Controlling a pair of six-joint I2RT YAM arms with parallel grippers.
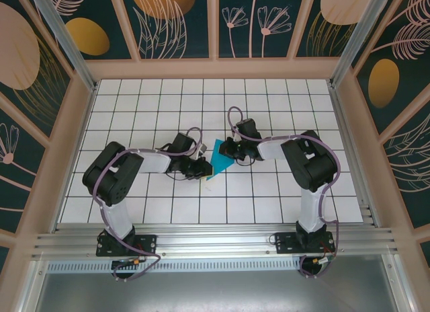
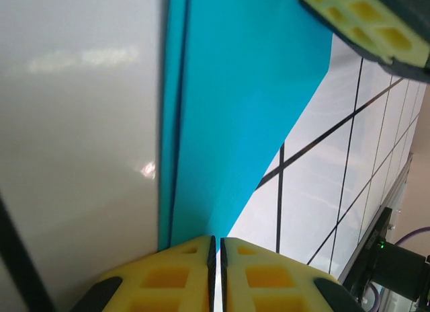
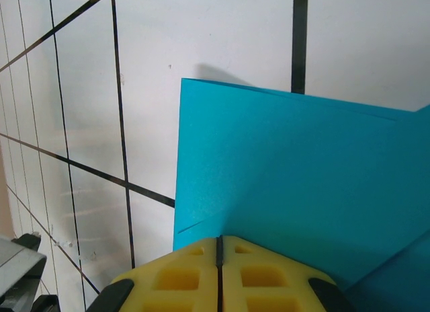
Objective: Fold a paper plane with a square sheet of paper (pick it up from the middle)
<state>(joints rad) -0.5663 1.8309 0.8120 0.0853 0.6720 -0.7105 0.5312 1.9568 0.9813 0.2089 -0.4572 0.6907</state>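
Sheet of paper [image 1: 220, 157]: teal, creased into a narrower shape with one slanted edge. It sits over the middle of the table [image 1: 269, 198] and is pressed down at opposite ends. A thin shadow along its far edge in the right wrist view suggests it is raised slightly off the table, but I cannot be sure.
Left hand [image 1: 203, 168]: just left of the table's middle, yellow fingers [image 2: 168, 282] slightly apart on the paper's narrow end, where two layers show edge-on.
Right hand [image 1: 230, 150]: just right of the table's middle, closed fingers [image 3: 181, 278] pressing down on top of the sheet.
Stage: probably mid-fold, since no pointed dart has formed yet.
Risk, tearing: both hands press on thin paper, so pulling apart or twisting against each other could rip it at a pressed point.
Risk, slipping: the fingers only press on the paper, and a quick move could pull the sheet free and let the layers spring open.
Risk, skewed crease: if one hand travels further than the other, the layers seen in the left wrist view could shear and the next fold would land off the centre line.
Risk, collision: the hands sit close together over the table's middle, so turning either wrist could knock the other.
Risk, dragging: pressing down while moving could crumple the sheet against the table.
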